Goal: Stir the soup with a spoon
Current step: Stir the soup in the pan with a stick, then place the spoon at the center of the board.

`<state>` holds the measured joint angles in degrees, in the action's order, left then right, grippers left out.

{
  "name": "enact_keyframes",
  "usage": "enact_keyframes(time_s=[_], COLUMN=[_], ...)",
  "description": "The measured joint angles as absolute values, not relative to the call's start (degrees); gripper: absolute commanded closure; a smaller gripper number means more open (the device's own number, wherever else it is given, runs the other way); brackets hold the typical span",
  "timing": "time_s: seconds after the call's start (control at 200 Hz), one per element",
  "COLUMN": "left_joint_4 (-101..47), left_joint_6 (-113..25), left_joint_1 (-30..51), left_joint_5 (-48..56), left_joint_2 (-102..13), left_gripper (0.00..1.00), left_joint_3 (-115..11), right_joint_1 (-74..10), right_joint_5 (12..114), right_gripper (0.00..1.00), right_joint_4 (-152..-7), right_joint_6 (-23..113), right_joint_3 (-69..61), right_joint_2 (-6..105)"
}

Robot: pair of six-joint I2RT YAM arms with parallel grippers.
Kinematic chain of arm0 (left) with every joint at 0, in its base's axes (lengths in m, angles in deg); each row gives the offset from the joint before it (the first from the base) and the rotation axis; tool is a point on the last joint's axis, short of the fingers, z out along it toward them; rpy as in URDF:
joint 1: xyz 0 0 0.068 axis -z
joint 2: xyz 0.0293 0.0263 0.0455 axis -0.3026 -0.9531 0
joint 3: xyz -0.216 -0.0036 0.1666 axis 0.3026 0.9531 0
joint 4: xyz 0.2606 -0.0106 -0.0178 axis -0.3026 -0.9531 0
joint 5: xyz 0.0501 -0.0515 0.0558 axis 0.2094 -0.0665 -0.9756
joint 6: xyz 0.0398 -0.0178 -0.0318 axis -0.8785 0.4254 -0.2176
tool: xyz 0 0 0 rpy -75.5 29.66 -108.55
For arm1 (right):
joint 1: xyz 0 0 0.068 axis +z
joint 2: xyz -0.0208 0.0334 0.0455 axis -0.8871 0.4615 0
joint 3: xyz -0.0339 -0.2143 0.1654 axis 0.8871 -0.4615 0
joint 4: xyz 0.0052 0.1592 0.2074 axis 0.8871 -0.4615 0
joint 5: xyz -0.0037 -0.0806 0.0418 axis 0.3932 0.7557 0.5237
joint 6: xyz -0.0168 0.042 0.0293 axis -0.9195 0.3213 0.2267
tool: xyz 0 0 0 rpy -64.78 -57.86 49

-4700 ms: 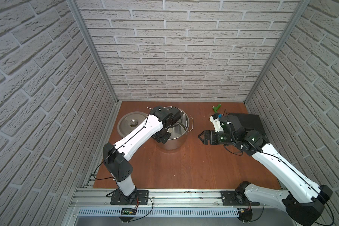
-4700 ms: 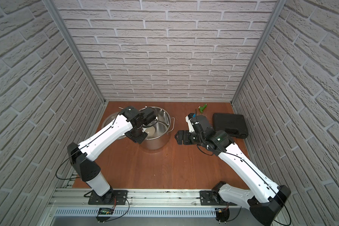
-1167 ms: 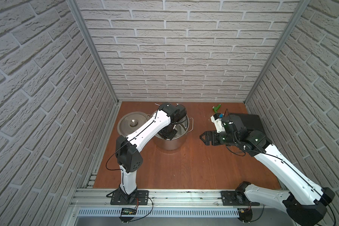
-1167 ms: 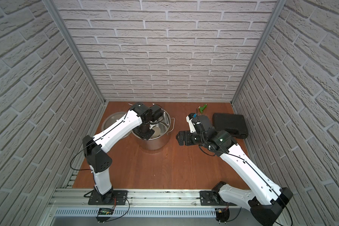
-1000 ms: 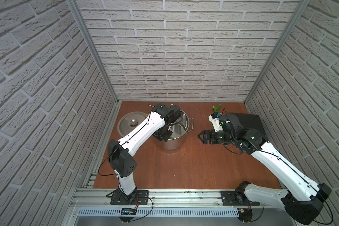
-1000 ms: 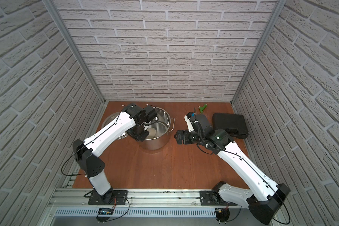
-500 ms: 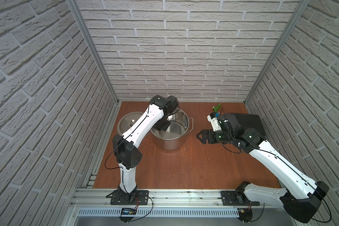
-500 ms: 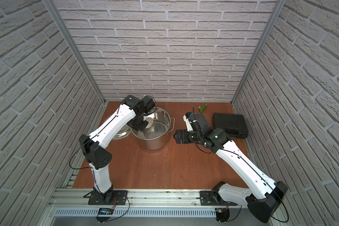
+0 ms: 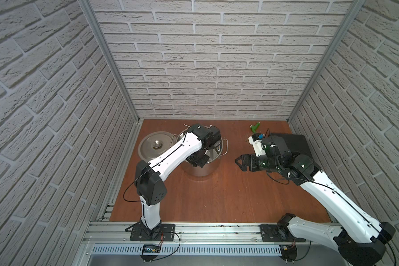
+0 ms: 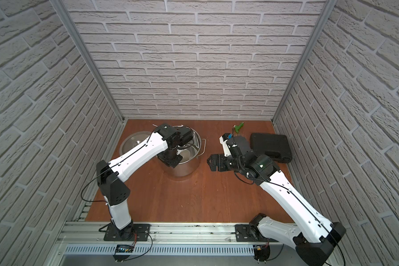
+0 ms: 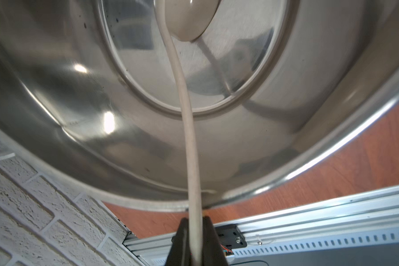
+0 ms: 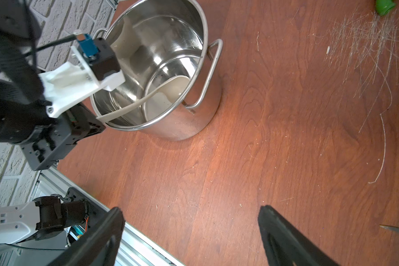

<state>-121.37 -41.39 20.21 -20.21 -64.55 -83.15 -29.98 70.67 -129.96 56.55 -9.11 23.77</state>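
Spoon (image 11: 186, 129) clamped by handle in left pincer (image 11: 195, 230); long axis slanting down from pincer, bowl low inside pot (image 11: 55, 96). Right pincer (image 12: 190, 210) wide, empty, well apart.

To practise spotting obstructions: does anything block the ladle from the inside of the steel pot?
Nothing visible does. The left hand grips the ladle, whose bowl sits down inside the pot; the lid lies off beside it.

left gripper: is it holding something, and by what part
Yes. The left gripper is shut on the ladle, pinching its thin handle far from the bowl, which sits low inside the pot. The right gripper is open and holds nothing.
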Motion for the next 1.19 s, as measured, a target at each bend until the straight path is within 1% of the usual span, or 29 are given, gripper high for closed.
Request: enact_keyframes(time_s=[0.19,0.31,0.42,0.68,0.845,0.925,1.03,1.13,1.195], left_joint_4=[-122.66,-122.68,-122.66,-122.62,-122.60,-122.60,-120.89,-112.78,-104.50], left_joint_6=[-40.45,-40.70,-41.61,-41.04,-38.47,-36.74,-33.42,-29.07,-25.59], left_joint_1=[17.24,13.48,11.14,12.32,14.90,15.75,15.82,15.75,15.93], left_joint_5=[-22.46,-25.22,-27.36,-26.31,-23.36,-20.95,-16.85,-11.84,-7.71], left_joint_2=[-59.42,-59.64,-61.01,-62.06,-60.47,-57.74,-50.81,-41.63,-36.49], left_gripper=[1.00,1.00,1.00,1.00,1.00,1.00,1.00,1.00,1.00], left_joint_3=[-80.53,-81.34,-85.44,-96.79,-98.95,-98.95,-97.58,-90.93,-83.78], right_joint_1=[-29.98,-29.98,-29.98,-29.98,-29.98,-29.98,-29.98,-29.98,-29.98], right_joint_5=[69.64,69.36,69.36,70.47,70.84,70.41,68.18,65.07,63.02], right_gripper=[0.06,0.06,0.06,0.06,0.08,0.09,0.10,0.11,0.12], right_joint_4=[-129.37,-129.12,-129.43,-132.47,-134.04,-134.11,-132.18,-127.64,-123.55], right_joint_6=[56.61,56.79,56.81,56.75,56.35,56.44,57.69,60.88,64.07], right_joint_3=[-9.31,-9.31,-9.33,-9.33,-9.33,-9.38,-10.34,-12.50,-14.62], right_joint_2=[24.09,23.96,23.22,17.56,15.81,15.35,14.30,13.21,12.55])
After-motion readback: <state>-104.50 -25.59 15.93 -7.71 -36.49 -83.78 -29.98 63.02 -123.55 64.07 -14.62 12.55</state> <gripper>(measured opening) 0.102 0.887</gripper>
